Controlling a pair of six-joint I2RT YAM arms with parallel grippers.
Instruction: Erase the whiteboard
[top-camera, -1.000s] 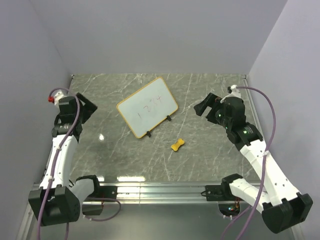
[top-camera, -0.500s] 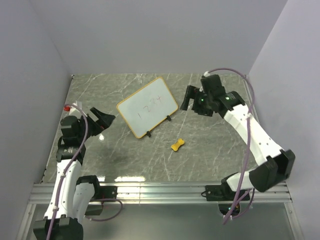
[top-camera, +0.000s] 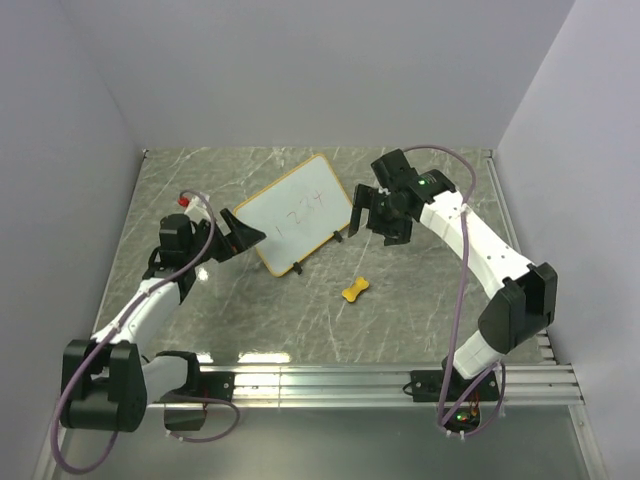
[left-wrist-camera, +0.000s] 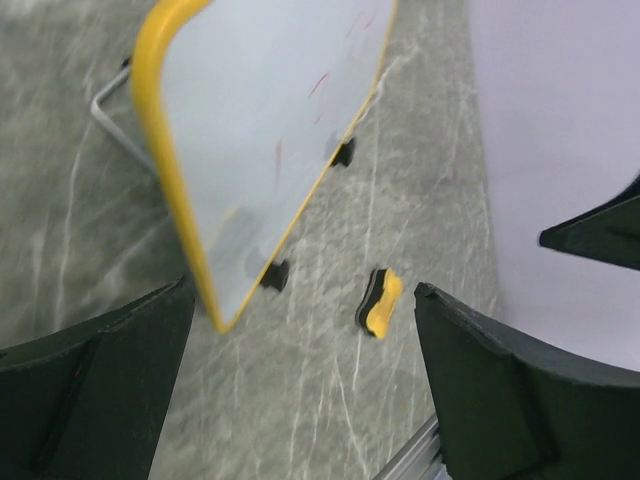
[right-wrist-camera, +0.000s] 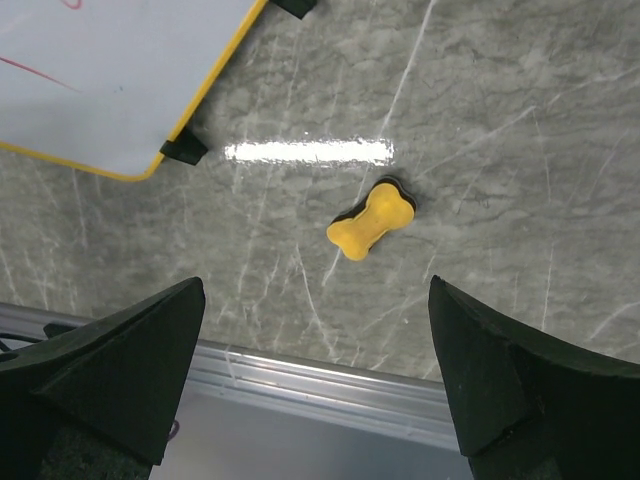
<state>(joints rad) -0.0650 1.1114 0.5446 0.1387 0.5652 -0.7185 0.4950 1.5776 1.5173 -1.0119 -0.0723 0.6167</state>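
Observation:
The whiteboard (top-camera: 295, 215) lies tilted at the middle back of the marble table, yellow-rimmed, with faint red writing on it. It also shows in the left wrist view, whiteboard (left-wrist-camera: 260, 130), and at the top left of the right wrist view, whiteboard (right-wrist-camera: 110, 80). A small yellow bow-tie eraser (top-camera: 354, 290) lies on the table in front of the board, apart from it. My left gripper (top-camera: 243, 235) hovers open at the board's left corner. My right gripper (top-camera: 372, 218) hangs open just off the board's right edge. Both wrist views show the eraser (left-wrist-camera: 380, 302) (right-wrist-camera: 371, 220) beyond empty, spread jaws.
An aluminium rail (top-camera: 320, 380) runs along the table's near edge. Lilac walls close in the left, back and right sides. Small black clips (right-wrist-camera: 182, 150) sit on the board's rim, and a wire stand (left-wrist-camera: 110, 120) juts from its edge.
Both arms have swung inward from the table's sides to the whiteboard, the left to its left corner, the right to its right edge. Board and eraser have not moved.

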